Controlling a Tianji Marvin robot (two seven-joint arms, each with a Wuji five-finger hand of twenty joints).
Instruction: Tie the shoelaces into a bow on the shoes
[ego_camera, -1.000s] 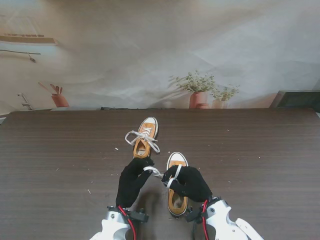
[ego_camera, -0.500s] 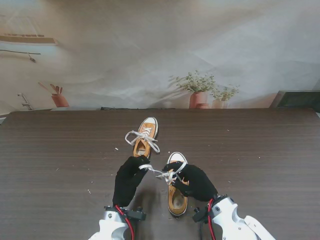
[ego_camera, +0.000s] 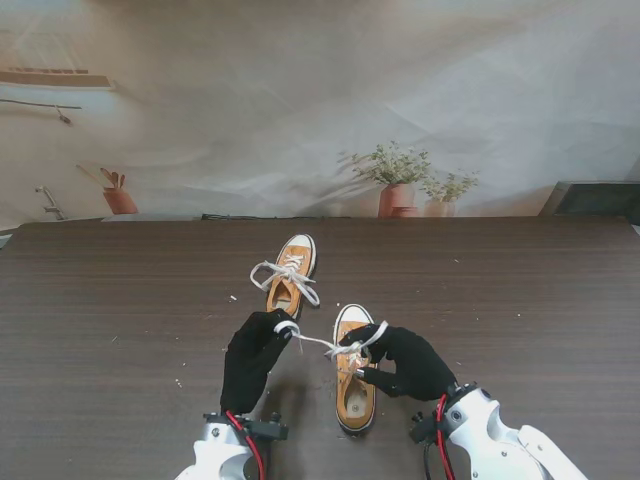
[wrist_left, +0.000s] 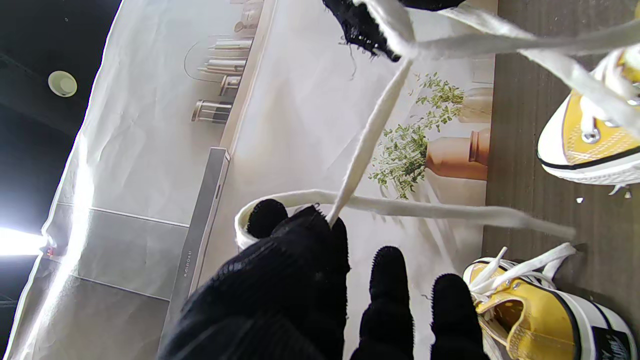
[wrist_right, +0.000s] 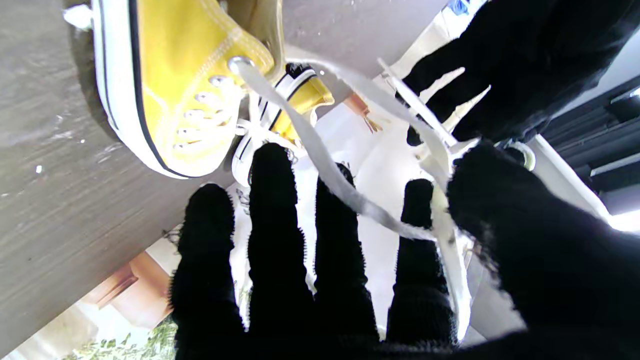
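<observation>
- The stand view shows a dark wood-grain table (ego_camera: 120, 330) filling the lower half of the picture, with a pale printed backdrop (ego_camera: 300, 110) behind it at twelve o'clock.
- The right hand (ego_camera: 405, 362), black-gloved, sits at about five o'clock from the table's middle, beside the near shoe's right flank. The right wrist view shows its thumb and forefinger parted with a white lace (wrist_right: 350, 200) between them, the other three fingers (wrist_right: 272, 220) spread and straight.
- The left hand (ego_camera: 255, 355), also black-gloved, lies at about seven o'clock, on the near shoe's left. In the left wrist view its thumb and forefinger (wrist_left: 300, 235) are pressed together on a loop of lace (wrist_left: 400, 207), two further fingertips standing free.
- The near shoe (ego_camera: 354, 375), yellow with a white toe cap and sole, stands upright between the two hands, toe pointing to twelve o'clock.
- The far shoe (ego_camera: 290, 285), the same yellow and white, stands at about eleven o'clock from the near one, apart from it, its own laces (ego_camera: 285, 272) tied in a bow on its top.
- The shoelace (ego_camera: 325, 343) of the near shoe runs taut from the left hand across to the right hand, passing over the shoe's front eyelets.
- Small pale crumbs (ego_camera: 232, 297) dot the table near the far shoe.
</observation>
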